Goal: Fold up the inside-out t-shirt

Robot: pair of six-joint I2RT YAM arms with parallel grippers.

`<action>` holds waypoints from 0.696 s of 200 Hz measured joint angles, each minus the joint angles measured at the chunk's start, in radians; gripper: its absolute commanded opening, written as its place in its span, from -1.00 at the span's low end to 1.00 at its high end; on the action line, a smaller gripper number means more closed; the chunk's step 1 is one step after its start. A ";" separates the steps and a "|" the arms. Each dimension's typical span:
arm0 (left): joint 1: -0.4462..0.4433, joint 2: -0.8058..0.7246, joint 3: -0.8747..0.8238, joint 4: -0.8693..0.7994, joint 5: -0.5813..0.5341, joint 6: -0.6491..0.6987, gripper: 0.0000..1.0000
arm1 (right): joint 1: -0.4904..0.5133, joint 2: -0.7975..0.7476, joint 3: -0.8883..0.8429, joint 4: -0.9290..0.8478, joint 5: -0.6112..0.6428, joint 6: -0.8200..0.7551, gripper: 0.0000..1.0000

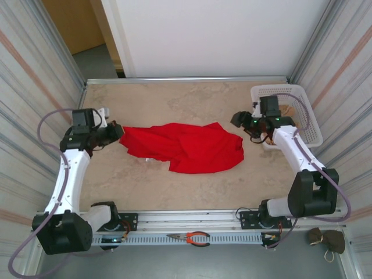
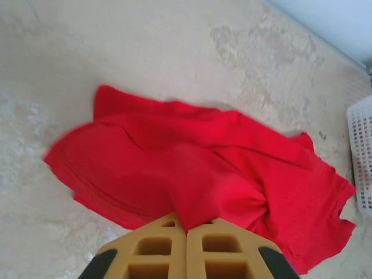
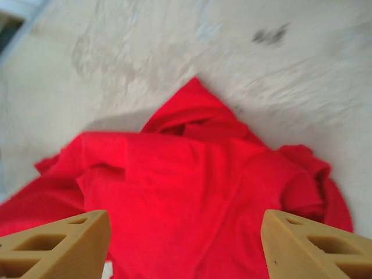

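The red inside-out t-shirt (image 1: 186, 146) lies crumpled in the middle of the table, stretched out toward the left. My left gripper (image 1: 116, 132) is shut on the shirt's left end; in the left wrist view a pinch of red cloth (image 2: 192, 197) rises between the closed tan fingers (image 2: 157, 250). My right gripper (image 1: 239, 120) hovers just off the shirt's right end, open. In the right wrist view its two tan fingers (image 3: 64, 244) stand wide apart above the t-shirt (image 3: 192, 192), with nothing between them.
A white plastic basket (image 1: 290, 110) stands at the right side of the table, beside the right arm. Red-handled pliers (image 1: 192, 237) lie on the rail at the near edge. Striped curtains close in both sides.
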 measured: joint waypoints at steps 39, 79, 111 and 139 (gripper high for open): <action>-0.022 -0.027 -0.070 0.009 0.000 -0.024 -1.00 | 0.408 0.021 0.004 0.005 0.138 -0.003 0.29; -0.022 -0.041 -0.076 0.019 -0.004 -0.035 -1.00 | 0.727 0.279 0.125 0.001 0.263 0.011 0.25; -0.022 -0.041 -0.076 0.028 -0.008 -0.042 -1.00 | 0.828 0.511 0.293 -0.028 0.358 0.012 0.27; -0.022 -0.041 -0.076 0.031 -0.008 -0.045 -1.00 | 0.846 0.592 0.342 -0.054 0.423 0.035 0.26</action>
